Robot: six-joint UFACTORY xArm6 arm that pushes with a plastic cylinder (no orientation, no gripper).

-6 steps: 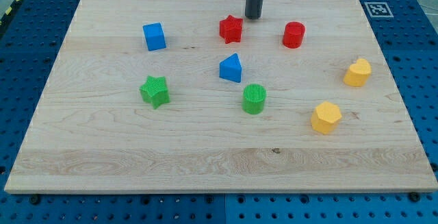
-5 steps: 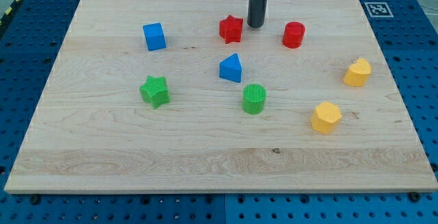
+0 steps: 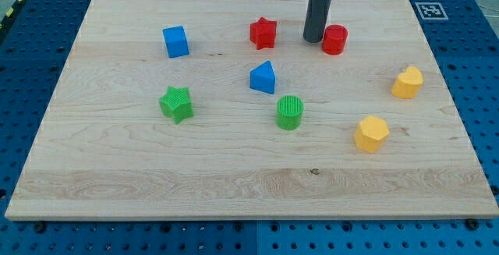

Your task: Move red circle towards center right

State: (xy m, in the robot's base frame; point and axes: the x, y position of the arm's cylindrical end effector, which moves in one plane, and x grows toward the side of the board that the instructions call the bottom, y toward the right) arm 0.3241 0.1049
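The pale wooden board (image 3: 234,169) lies on a blue perforated table (image 3: 31,68); a black-and-white square marker (image 3: 429,10) sits at the board's top right corner. The dark rod comes down from the view's top, and my tip (image 3: 315,40) stands just beside the left side of the red circle block (image 3: 334,39), touching or nearly so. The rod has no jaws, so there is no open or closed state to tell.

Eight blocks rest on the board, two of each colour. From the red circle:
- red star block (image 3: 263,33), to the left, beyond the rod
- blue cube block (image 3: 175,41), far left
- blue triangular block (image 3: 263,77), below left
- green star block (image 3: 177,103), far below left
- green ribbed cylinder block (image 3: 289,112), below left
- yellow heart-shaped block (image 3: 407,82), below right
- yellow hexagonal block (image 3: 371,133), well below right
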